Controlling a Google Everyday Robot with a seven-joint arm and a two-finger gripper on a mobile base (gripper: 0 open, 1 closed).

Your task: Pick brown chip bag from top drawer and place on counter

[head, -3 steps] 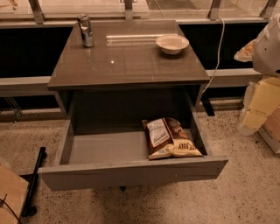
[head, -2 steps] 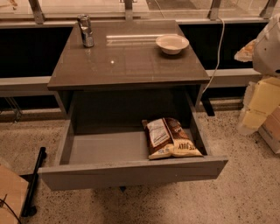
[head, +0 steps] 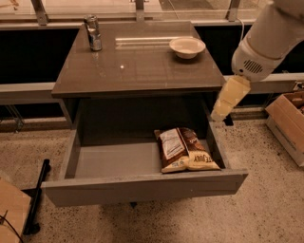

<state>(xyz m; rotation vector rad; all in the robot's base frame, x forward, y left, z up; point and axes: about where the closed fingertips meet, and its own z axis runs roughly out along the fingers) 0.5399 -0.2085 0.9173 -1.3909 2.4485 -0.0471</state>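
While the counter point(head: 142, 71) is gleaming above it, the top drawer point(head: 142, 187) is standing open; the gripper point(head: 221, 111) is hanging beside the counter's right edge, open or closed I cannot tell, and the brown chip bag point(head: 185, 149) is lying in the drawer's right half

Workplace pantry corner or test lab.
The gripper point(head: 220, 112) hangs beside a plain grey cabinet point(head: 142, 107). Left of it, the glossy counter point(head: 142, 66) holds a bowl point(head: 187, 47) and a can point(head: 93, 33). Below it is speckled floor point(head: 266, 209), to its right a cardboard box point(head: 287, 118), and behind it metal posts point(head: 39, 12).
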